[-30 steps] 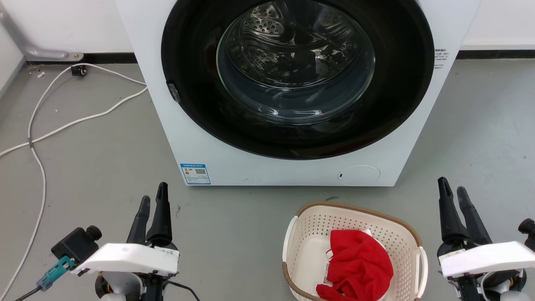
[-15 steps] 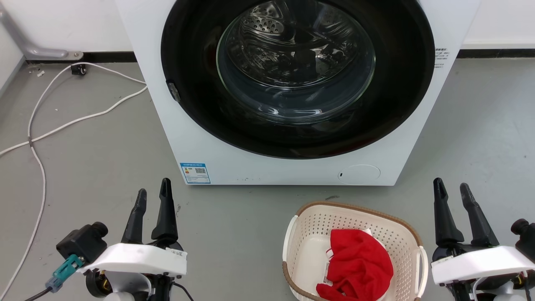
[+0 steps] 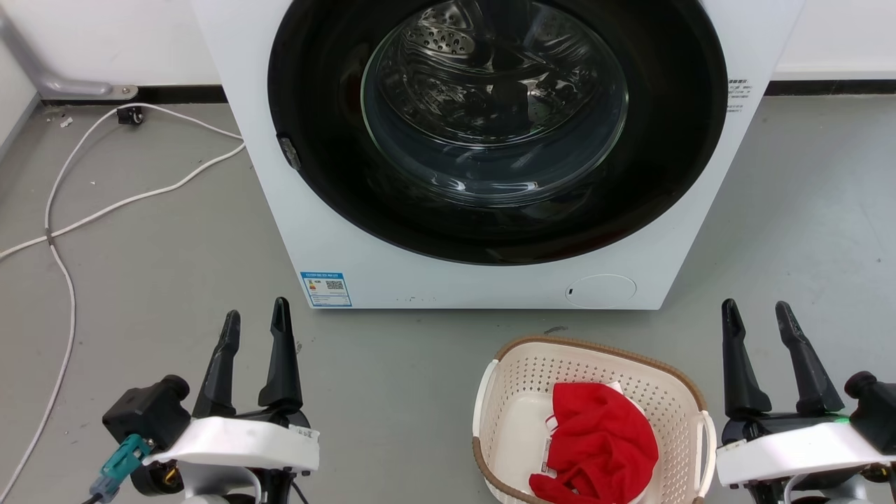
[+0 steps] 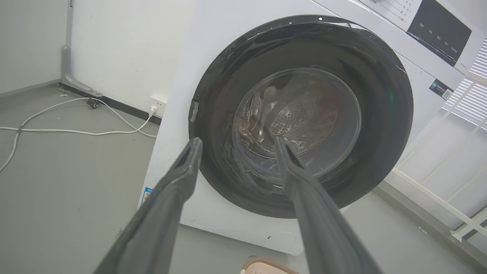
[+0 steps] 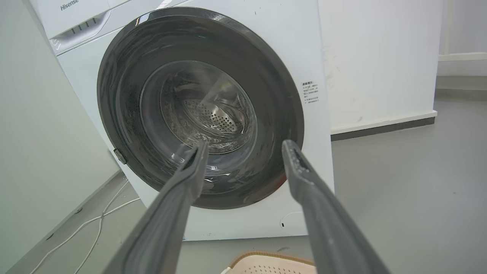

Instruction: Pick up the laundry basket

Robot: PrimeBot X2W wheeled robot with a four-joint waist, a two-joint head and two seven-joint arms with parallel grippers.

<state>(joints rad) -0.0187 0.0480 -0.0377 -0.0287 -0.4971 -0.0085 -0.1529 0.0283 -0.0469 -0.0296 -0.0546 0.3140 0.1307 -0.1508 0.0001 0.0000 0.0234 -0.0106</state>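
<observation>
The laundry basket is cream-white, perforated, with a brown rim, and stands on the grey floor in front of the washer at the lower right of the head view. A red garment lies inside it. Its rim also peeks in at the bottom of the left wrist view as the laundry basket and of the right wrist view as the laundry basket. My left gripper is open, well to the basket's left. My right gripper is open, just right of the basket. Both hold nothing.
A white front-loading washer with a closed dark round door stands right behind the basket. White cables trail over the floor at the left. A wall and dark skirting run along the back.
Both grippers have stayed open over the last second. The left gripper has shifted slightly right and the right one slightly left. The basket has not moved.
</observation>
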